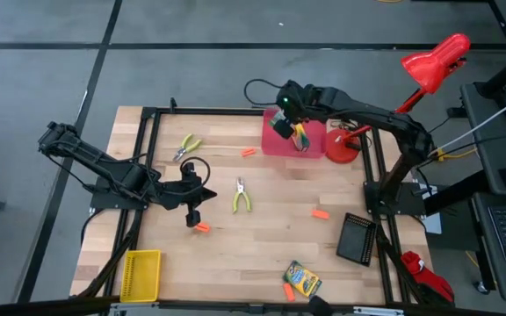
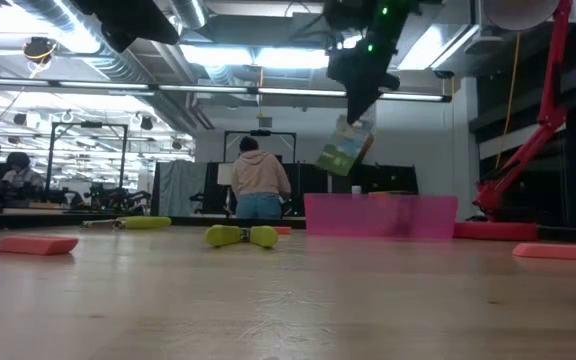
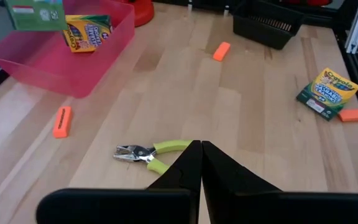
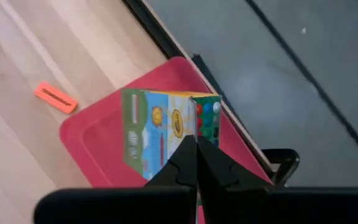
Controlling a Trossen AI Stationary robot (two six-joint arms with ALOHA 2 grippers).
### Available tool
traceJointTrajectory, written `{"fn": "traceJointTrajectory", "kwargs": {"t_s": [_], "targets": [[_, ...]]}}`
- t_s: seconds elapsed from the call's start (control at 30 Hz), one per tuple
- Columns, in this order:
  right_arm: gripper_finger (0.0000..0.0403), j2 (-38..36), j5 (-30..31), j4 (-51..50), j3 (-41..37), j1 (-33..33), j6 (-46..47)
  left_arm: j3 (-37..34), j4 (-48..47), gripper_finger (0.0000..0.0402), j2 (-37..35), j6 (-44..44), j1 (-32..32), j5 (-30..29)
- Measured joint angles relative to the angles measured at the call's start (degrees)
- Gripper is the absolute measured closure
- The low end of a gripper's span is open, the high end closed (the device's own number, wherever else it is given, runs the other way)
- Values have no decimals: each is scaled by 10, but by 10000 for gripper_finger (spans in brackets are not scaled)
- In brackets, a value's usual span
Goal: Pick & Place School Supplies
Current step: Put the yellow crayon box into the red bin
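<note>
Now we see a crayon box [image 2: 345,148] hanging tilted, long axis slanting downward, above the red bin [image 1: 275,143] at the table's far side, pinched in the right gripper [image 2: 357,112]. Left gripper [image 1: 194,216] hovers clenched, empty, near pliers [image 1: 241,196].

The crayon box [image 3: 327,92] lying on the counter [image 3: 185,99] toward three o'clock shows a brand arch reading "Crayola". The crayon box in the pink bin [image 3: 87,31], toward eleven o'clock, carries similar lettering, too small to read surely. Nothing else is legible.
</note>
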Motion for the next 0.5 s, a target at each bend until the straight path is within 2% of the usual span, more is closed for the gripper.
{"fn": "traceJointTrajectory", "kwargs": {"t_s": [0.27, 0.37, 0.5], "targets": [[401, 58, -53, -3, 0, -20, 4, 0, 0, 398, 0, -3, 0, 0], [385, 74, -84, 1, 0, -21, 11, 0, 0, 398, 0, -12, 0, 0], [350, 86, -91, -3, 0, -22, 38, 0, 0, 398, 0, -24, 0, 0]]}}
